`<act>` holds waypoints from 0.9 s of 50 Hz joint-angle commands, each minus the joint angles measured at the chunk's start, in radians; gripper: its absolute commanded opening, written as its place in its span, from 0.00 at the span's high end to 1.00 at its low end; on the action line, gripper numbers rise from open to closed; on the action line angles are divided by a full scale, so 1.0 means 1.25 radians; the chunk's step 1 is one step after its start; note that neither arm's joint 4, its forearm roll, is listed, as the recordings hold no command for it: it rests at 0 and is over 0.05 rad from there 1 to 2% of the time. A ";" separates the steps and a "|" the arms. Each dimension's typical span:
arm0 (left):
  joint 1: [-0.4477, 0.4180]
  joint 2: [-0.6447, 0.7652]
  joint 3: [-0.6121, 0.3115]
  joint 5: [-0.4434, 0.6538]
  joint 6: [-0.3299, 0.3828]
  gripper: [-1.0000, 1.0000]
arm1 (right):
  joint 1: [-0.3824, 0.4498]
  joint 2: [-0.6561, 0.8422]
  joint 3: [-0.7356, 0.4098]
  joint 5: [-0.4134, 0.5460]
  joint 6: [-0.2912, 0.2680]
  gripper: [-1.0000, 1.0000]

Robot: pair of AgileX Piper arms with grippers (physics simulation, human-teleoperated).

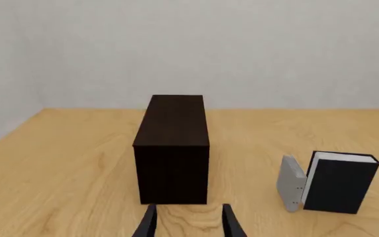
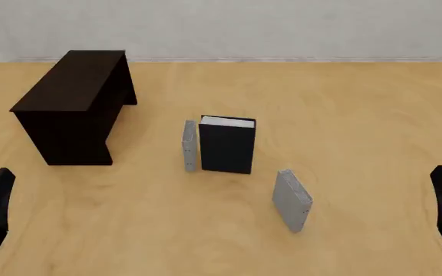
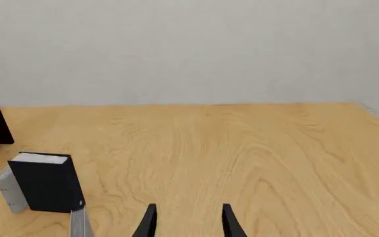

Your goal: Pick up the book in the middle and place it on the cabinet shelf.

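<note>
I count three books on the table (image 2: 359,115) and one cabinet (image 2: 71,112), with my two grippers low at the near edge. In the front view the black book (image 2: 227,146) stands upright near the middle of the table, its white page edges facing up, and it is the thickest of the three. One thin grey book (image 2: 189,145) stands upright just beside it at its 9 o'clock, so close that I cannot tell whether they touch. The second thin grey book (image 2: 292,200) stands apart, at about 5 o'clock from the black one and nearer to me. The cabinet, a dark box with a flat top, sits at roughly 10 o'clock from the black book, well apart from all three books, and nothing rests on its top. My left gripper (image 1: 189,224) shows two fingertips spread apart with bare wood between them, pointed at the near face of the cabinet. My right gripper (image 3: 189,222) shows the same gap between its two fingertips, holding nothing, with the black book off at about 10 o'clock from it.
</note>
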 commanded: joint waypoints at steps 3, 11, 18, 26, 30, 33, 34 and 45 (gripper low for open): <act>0.006 -0.017 0.019 -0.023 0.013 0.00 | 0.017 -0.038 0.043 -0.046 -0.003 0.00; 0.004 -0.021 0.004 -0.013 0.009 0.00 | 0.015 -0.036 0.043 -0.044 -0.004 0.00; -0.006 -0.021 -0.035 0.015 -0.011 0.00 | 0.012 -0.039 0.039 -0.041 -0.002 0.00; -0.043 -0.020 -0.104 0.088 0.009 0.00 | 0.012 -0.040 0.042 -0.044 0.001 0.00; -0.073 -0.009 -0.126 0.110 -0.006 0.00 | 0.011 -0.039 0.040 -0.042 0.002 0.00; -0.089 -0.004 -0.143 0.125 -0.012 0.00 | 0.010 -0.038 0.038 -0.040 0.005 0.00; -0.092 -0.004 -0.149 0.128 -0.011 0.00 | 0.009 -0.038 0.039 -0.040 0.006 0.00; -0.116 0.077 -0.265 0.142 -0.030 0.00 | 0.004 -0.040 0.040 -0.037 0.015 0.00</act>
